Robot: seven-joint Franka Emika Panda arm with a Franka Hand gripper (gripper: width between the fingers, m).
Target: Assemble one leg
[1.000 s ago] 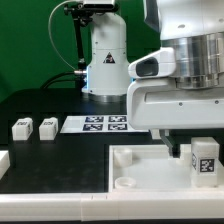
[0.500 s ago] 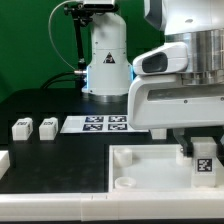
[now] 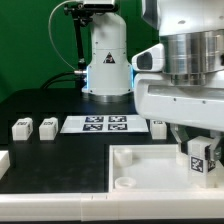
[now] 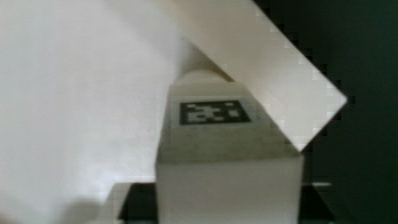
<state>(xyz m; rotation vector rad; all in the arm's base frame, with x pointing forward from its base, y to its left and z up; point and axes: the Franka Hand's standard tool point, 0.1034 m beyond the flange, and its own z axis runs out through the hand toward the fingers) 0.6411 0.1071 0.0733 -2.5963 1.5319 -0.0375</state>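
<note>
My gripper (image 3: 199, 147) hangs at the exterior view's right and is shut on a leg (image 3: 200, 161), a small white block with a black-and-white tag. The leg stands over the right end of the large white recessed panel (image 3: 140, 165), turned at a slight angle. Whether it touches the panel I cannot tell. In the wrist view the leg (image 4: 222, 160) fills the middle between my dark fingers (image 4: 137, 203), tag facing the camera, with the panel's wall (image 4: 267, 60) beyond it. Two more legs (image 3: 21, 128) (image 3: 47, 127) lie at the left, and a third (image 3: 158, 127) lies behind the panel.
The marker board (image 3: 100, 124) lies flat behind the panel, in front of the white robot base (image 3: 105, 60). A white part's corner (image 3: 4, 160) shows at the left edge. The panel has a round corner socket (image 3: 124, 182) at its near left.
My wrist has rotated and the held leg has turned with it, now sitting at an angle and slightly further left. The other parts have not moved.
</note>
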